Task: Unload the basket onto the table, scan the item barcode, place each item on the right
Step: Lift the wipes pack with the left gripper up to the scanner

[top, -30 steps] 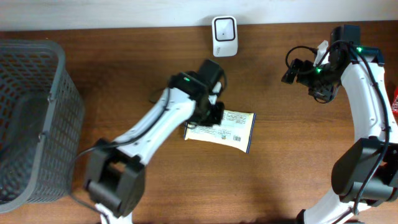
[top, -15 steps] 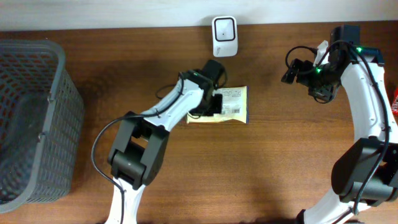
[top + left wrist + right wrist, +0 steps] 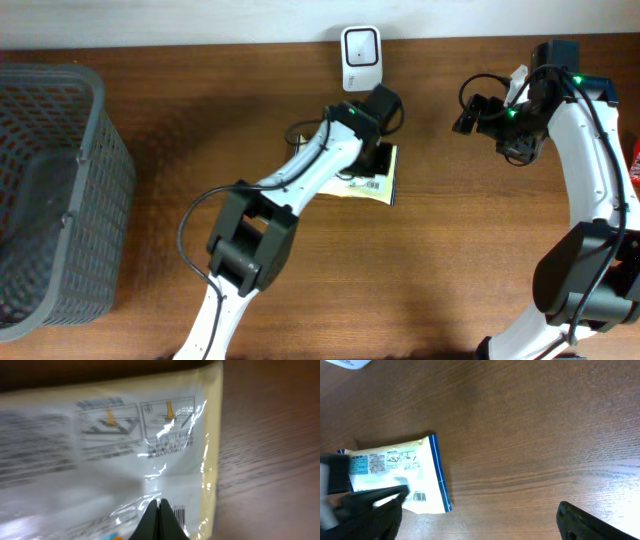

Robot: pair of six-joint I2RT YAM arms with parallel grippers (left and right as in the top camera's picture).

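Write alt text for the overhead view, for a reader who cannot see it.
The left gripper is shut and empty over a packet near a white scanner on a wooden table. The right gripper is open at the right; a grey basket stands at the left.

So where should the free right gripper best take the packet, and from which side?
Probably the packet at its blue-edged end, approached from the right arm's side: it is thin and flat, that end is bare, and the left gripper is shut and empty over the film farther in. Keep clear of the barcode.
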